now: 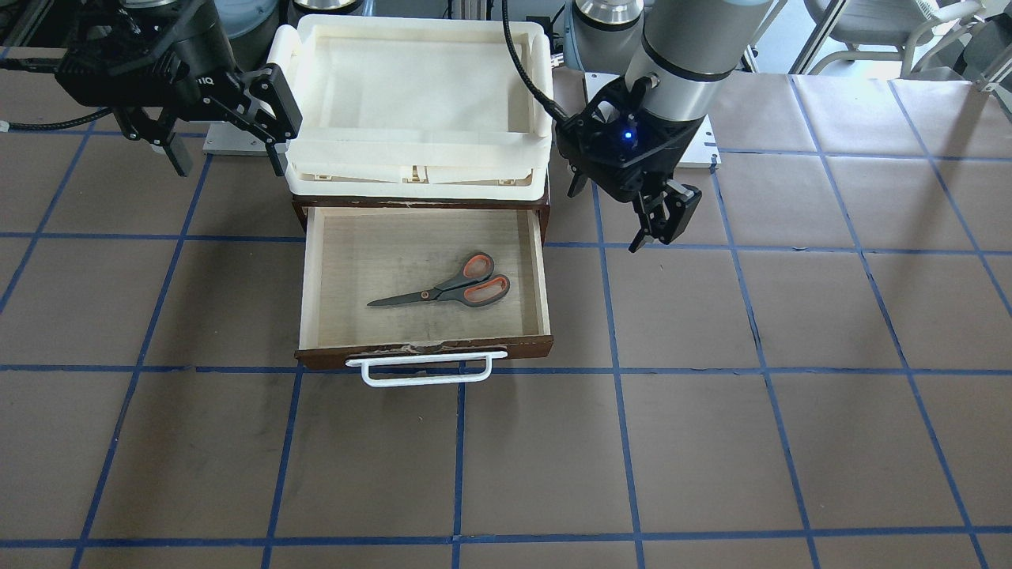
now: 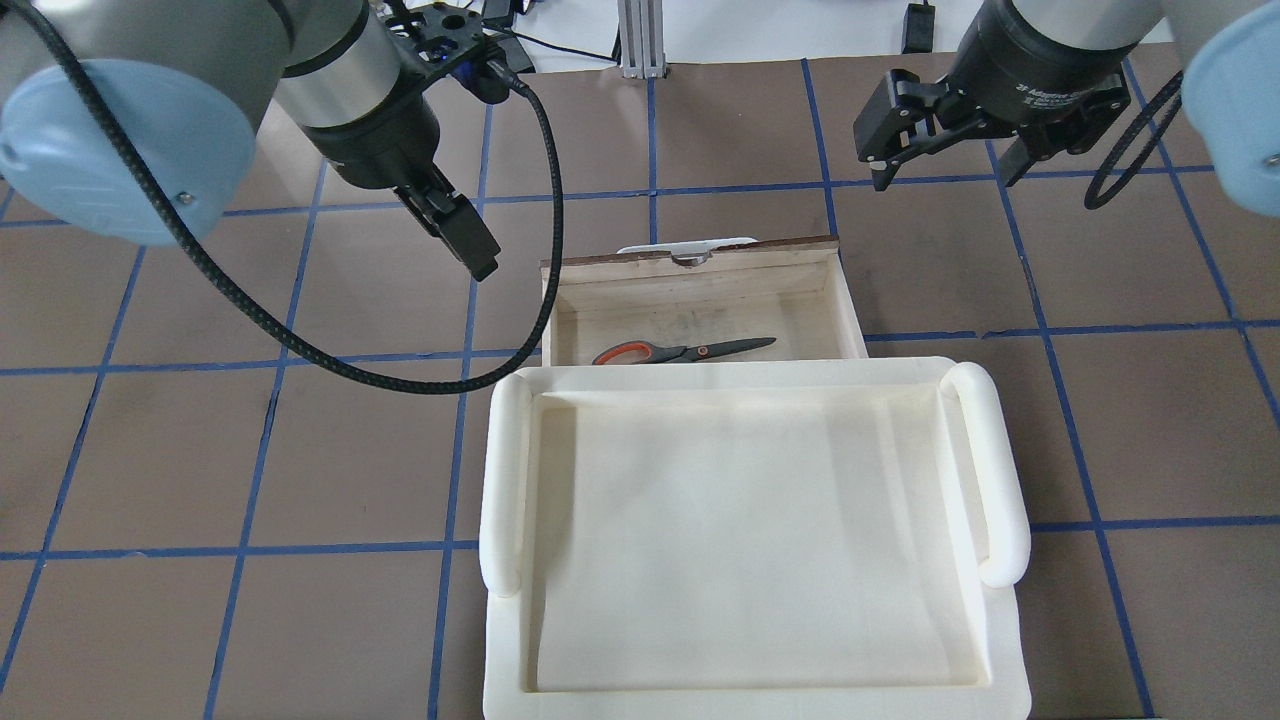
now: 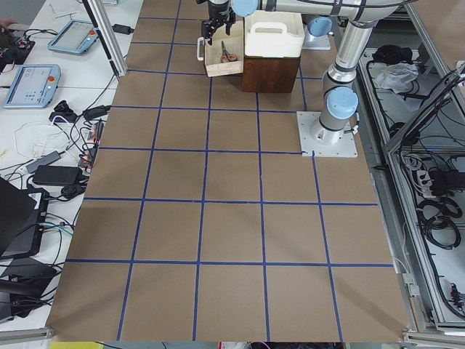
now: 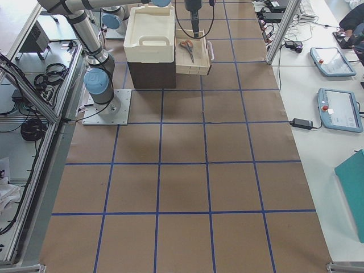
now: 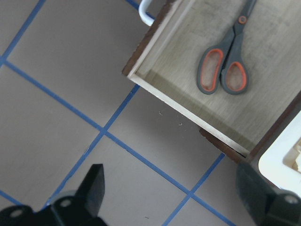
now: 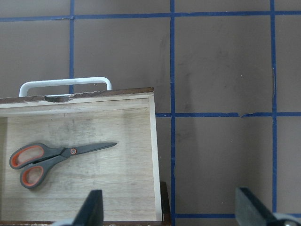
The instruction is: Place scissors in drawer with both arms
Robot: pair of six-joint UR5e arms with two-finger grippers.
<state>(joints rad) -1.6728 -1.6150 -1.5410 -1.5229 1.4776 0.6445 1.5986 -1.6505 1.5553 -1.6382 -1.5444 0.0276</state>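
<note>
The scissors (image 1: 451, 291) lie flat on the pale floor of the open dark brown drawer (image 1: 427, 352), blades pointing toward the robot's right. They also show in the overhead view (image 2: 680, 351), the left wrist view (image 5: 225, 61) and the right wrist view (image 6: 51, 157). My left gripper (image 1: 655, 237) is open and empty, above the table just outside the drawer's left wall (image 5: 155, 42). My right gripper (image 1: 229, 167) is open and empty, above the table off the drawer's right side (image 6: 153, 141). Neither gripper touches anything.
A cream-white plastic tray (image 2: 505, 470) sits on top of the dark brown cabinet (image 4: 151, 74) that the drawer slides out of. The drawer's white bar handle (image 1: 427, 370) sticks out at the front. Brown table with a blue tape grid all around.
</note>
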